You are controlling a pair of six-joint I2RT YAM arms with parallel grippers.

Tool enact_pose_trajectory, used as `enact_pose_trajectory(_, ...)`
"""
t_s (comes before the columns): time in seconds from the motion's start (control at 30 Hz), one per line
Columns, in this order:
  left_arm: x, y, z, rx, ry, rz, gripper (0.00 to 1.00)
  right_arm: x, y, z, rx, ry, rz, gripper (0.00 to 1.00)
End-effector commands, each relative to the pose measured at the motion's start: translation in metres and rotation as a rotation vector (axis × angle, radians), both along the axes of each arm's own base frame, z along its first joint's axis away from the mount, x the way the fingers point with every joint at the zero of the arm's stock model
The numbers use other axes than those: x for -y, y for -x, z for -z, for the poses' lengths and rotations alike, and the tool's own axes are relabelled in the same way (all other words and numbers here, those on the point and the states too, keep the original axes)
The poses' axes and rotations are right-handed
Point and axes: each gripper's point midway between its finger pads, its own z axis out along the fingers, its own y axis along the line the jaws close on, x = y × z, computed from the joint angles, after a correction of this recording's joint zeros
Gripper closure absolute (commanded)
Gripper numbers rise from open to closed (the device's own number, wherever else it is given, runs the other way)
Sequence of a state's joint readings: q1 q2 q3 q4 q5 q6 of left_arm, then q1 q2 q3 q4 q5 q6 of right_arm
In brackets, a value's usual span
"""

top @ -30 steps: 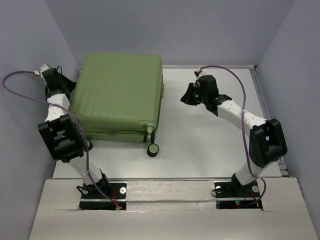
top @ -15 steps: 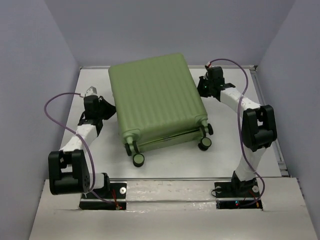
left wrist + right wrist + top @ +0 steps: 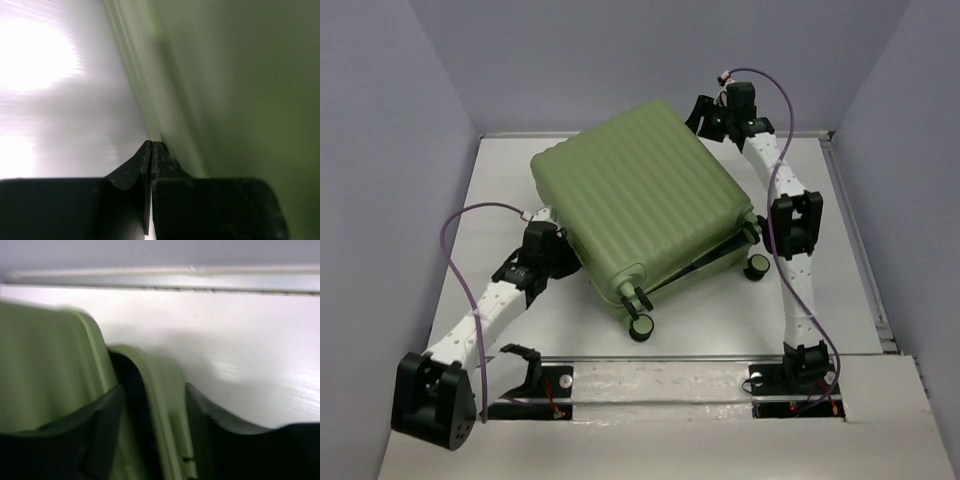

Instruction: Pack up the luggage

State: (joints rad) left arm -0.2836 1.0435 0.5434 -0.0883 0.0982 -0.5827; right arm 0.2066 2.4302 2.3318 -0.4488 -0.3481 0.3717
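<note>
The luggage [image 3: 640, 200], across the middle of the overhead frame, is light green, ribbed all over with fine parallel lines. A dark slit runs along its lower right edge, and its wheels [image 3: 641, 327] are black with paler green centres. It lies on a glossy white table [image 3: 720, 320] enclosed by pale lavender-grey walls [image 3: 380, 150]. The left arm [image 3: 480, 315] and right arm [image 3: 800, 290] are white with black joints, each trailing a purple cable [image 3: 455, 225], while the left gripper [image 3: 151, 150] and right gripper [image 3: 153, 405] show black against blurred green shell.
</note>
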Motion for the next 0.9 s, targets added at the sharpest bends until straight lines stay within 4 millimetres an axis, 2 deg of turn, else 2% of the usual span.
enact_pose_trajectory(0.0,-0.025,-0.026,-0.105,0.286,-0.128,-0.094,0.82,-0.028,0.016,-0.106,0.101,-0.089,-0.024,0.27)
enact_pose_trajectory(0.03,-0.040,-0.030,-0.126,0.337,-0.172,-0.164,0.78,-0.012,0.023,-0.141,0.152,-0.096,0.021,0.24)
enact_pose_trajectory(0.07,-0.061,-0.034,-0.160,0.417,-0.218,-0.266,0.72,0.008,0.020,-0.130,0.128,-0.080,0.071,0.21)
enact_pose_trajectory(0.1,-0.068,-0.032,-0.184,0.476,-0.207,-0.301,0.62,0.025,0.031,-0.166,0.200,-0.059,0.123,0.20)
enact_pose_trajectory(0.13,-0.071,-0.033,-0.215,0.547,-0.183,-0.331,0.58,0.033,0.035,-0.157,0.185,-0.028,0.148,0.20)
enact_pose_trajectory(0.17,-0.072,-0.031,-0.231,0.585,-0.163,-0.341,0.51,0.047,0.039,-0.165,0.210,0.013,0.209,0.20)
enact_pose_trajectory(0.2,-0.072,-0.031,-0.243,0.609,-0.153,-0.346,0.50,0.054,0.047,-0.173,0.225,0.037,0.228,0.21)
enact_pose_trajectory(0.23,-0.072,-0.031,-0.268,0.659,-0.130,-0.354,0.50,0.061,0.068,-0.211,0.303,0.040,0.232,0.30)
enact_pose_trajectory(0.27,-0.070,-0.036,-0.276,0.668,-0.130,-0.351,0.50,0.065,0.079,-0.189,0.255,0.066,0.236,0.44)
enact_pose_trajectory(0.3,-0.066,-0.041,-0.285,0.680,-0.118,-0.335,0.49,0.067,0.090,-0.197,0.280,0.051,0.237,0.63)
enact_pose_trajectory(0.33,-0.062,-0.045,-0.315,0.742,-0.086,-0.329,0.48,0.071,0.121,-0.233,0.352,0.012,0.238,0.91)
enact_pose_trajectory(0.37,-0.053,-0.064,-0.311,0.718,-0.096,-0.305,0.48,0.070,0.137,-0.231,0.350,-0.012,0.224,0.93)
enact_pose_trajectory(0.4,-0.048,-0.077,-0.314,0.712,-0.089,-0.298,0.47,0.070,0.153,-0.187,0.266,-0.005,0.212,0.93)
enact_pose_trajectory(0.43,-0.040,-0.085,-0.343,0.760,-0.049,-0.265,0.47,0.051,0.172,-0.185,0.275,-0.028,0.171,0.93)
enact_pose_trajectory(0.47,-0.035,-0.098,-0.348,0.760,-0.047,-0.248,0.47,0.048,0.205,-0.204,0.320,-0.050,0.155,0.93)
enact_pose_trajectory(0.5,-0.031,-0.129,-0.329,0.700,-0.073,-0.247,0.47,0.041,0.224,-0.194,0.307,-0.051,0.133,0.93)
enact_pose_trajectory(0.53,-0.020,-0.142,-0.332,0.688,-0.031,-0.195,0.47,0.033,0.245,-0.151,0.228,-0.029,0.101,0.93)
enact_pose_trajectory(0.57,-0.012,-0.156,-0.332,0.677,-0.002,-0.152,0.47,0.018,0.268,-0.142,0.213,-0.032,0.052,0.93)
enact_pose_trajectory(0.6,-0.007,-0.184,-0.333,0.658,0.016,-0.129,0.47,0.017,0.296,-0.150,0.236,-0.055,0.022,0.93)
enact_pose_trajectory(0.63,-0.009,-0.197,-0.333,0.642,0.024,-0.121,0.47,0.015,0.317,-0.119,0.165,-0.038,-0.007,0.93)
enact_pose_trajectory(0.67,-0.009,-0.225,-0.326,0.609,0.012,-0.123,0.47,0.004,0.337,-0.113,0.145,-0.050,-0.053,0.93)
enact_pose_trajectory(0.7,-0.012,-0.240,-0.319,0.585,0.005,-0.122,0.46,0.004,0.358,-0.118,0.155,-0.071,-0.081,0.93)
enact_pose_trajectory(0.73,-0.025,-0.248,-0.339,0.597,-0.007,-0.141,0.45,-0.006,0.382,-0.098,0.091,-0.057,-0.138,0.93)
enact_pose_trajectory(0.77,-0.029,-0.267,-0.307,0.536,-0.019,-0.143,0.45,-0.001,0.389,-0.093,0.073,-0.052,-0.133,0.93)
enact_pose_trajectory(0.8,-0.033,-0.289,-0.294,0.499,-0.032,-0.136,0.44,-0.009,0.408,-0.086,0.048,-0.046,-0.181,0.93)
enact_pose_trajectory(0.83,-0.038,-0.298,-0.288,0.480,-0.038,-0.137,0.43,-0.003,0.421,-0.081,0.032,-0.032,-0.182,0.93)
enact_pose_trajectory(0.87,-0.047,-0.315,-0.274,0.454,-0.059,-0.139,0.42,0.000,0.429,-0.065,0.000,-0.002,-0.180,0.93)
